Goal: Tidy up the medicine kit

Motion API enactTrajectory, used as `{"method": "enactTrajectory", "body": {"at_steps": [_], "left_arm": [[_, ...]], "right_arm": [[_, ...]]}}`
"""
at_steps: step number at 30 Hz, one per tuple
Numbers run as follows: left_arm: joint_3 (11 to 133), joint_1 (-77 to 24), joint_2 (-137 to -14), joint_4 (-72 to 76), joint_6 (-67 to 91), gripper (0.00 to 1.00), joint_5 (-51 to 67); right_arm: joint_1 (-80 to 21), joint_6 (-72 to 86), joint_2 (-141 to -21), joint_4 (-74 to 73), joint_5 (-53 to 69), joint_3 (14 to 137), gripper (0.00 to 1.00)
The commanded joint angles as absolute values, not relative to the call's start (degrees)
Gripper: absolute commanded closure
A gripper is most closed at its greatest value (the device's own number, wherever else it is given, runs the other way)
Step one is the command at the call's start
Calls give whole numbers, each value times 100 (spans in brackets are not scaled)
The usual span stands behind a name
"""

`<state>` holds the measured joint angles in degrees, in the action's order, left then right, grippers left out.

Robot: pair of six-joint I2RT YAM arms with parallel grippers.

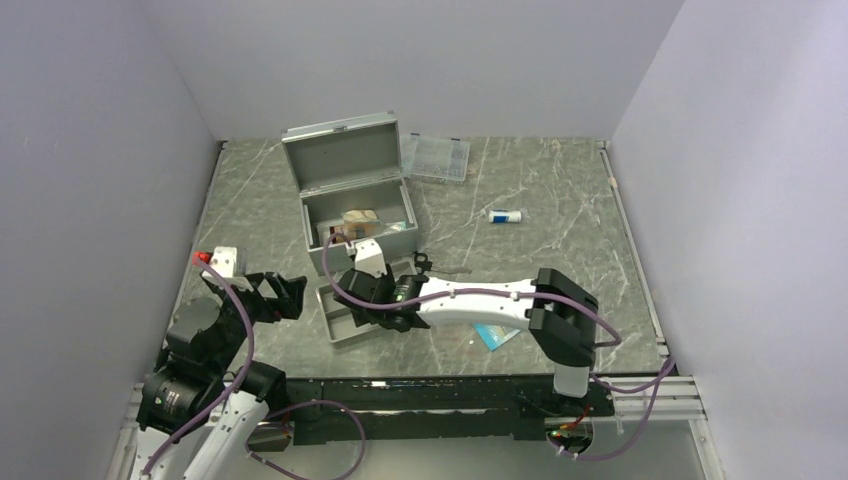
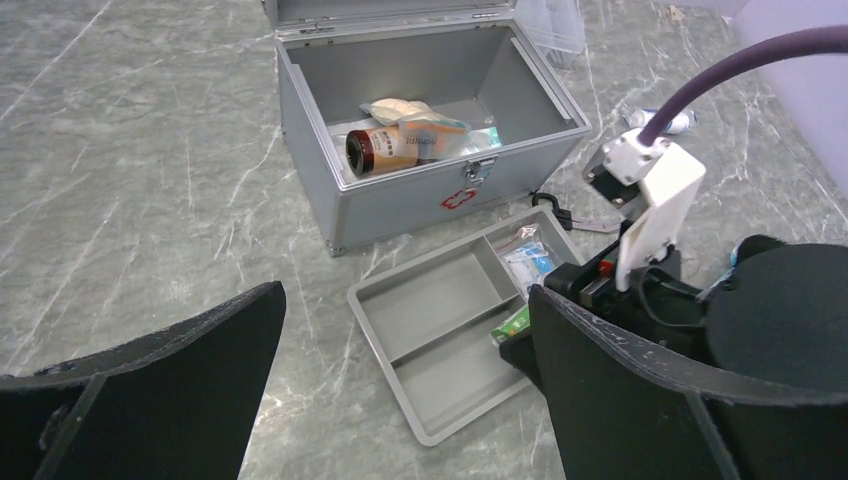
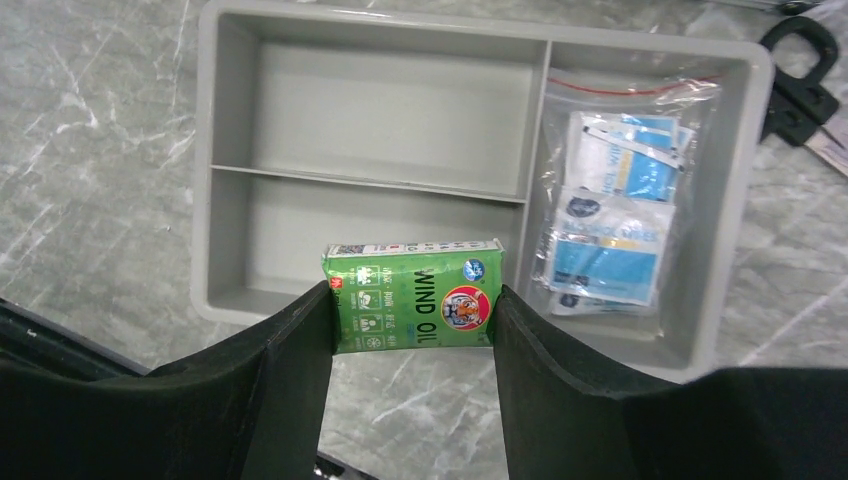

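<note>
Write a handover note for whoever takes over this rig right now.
Left gripper: open, empty, beside the tray.
Right gripper: fingers shut on the green Wind Oil box, over one of the tray's two long compartments.
Medicine kit: lid open, brown bottle and packets inside.
Done: sachet bag lies in the tray's end compartment.
Left: probably release the box into the tray. Tube, blue packet and clear case are loose on the table. Tray not yet in the kit.

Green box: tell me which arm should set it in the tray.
Right. The right gripper holds the green box over the tray; the left gripper is open, empty, farther back.
</note>
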<state>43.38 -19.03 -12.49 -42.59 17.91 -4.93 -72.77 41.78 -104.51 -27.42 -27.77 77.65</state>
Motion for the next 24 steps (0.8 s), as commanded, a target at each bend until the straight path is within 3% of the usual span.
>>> {"method": "enactTrajectory", "body": {"at_steps": [1,12,24], "left_arm": [[4404,-1873,-1191,-4214,1872,1,-635],[4399,-1872,-1162,-4192,1860,1,-580],[4388,-1872,-1216,-4184,1866,1,-537]], "right_arm": [[-7336,4328,-10754,-2513,-2610,8131,51],[-7409,4465,-11395,-2421,-2395,8277,49],[-7411,4414,-11217,-2462,-2668,8182,27]]}}
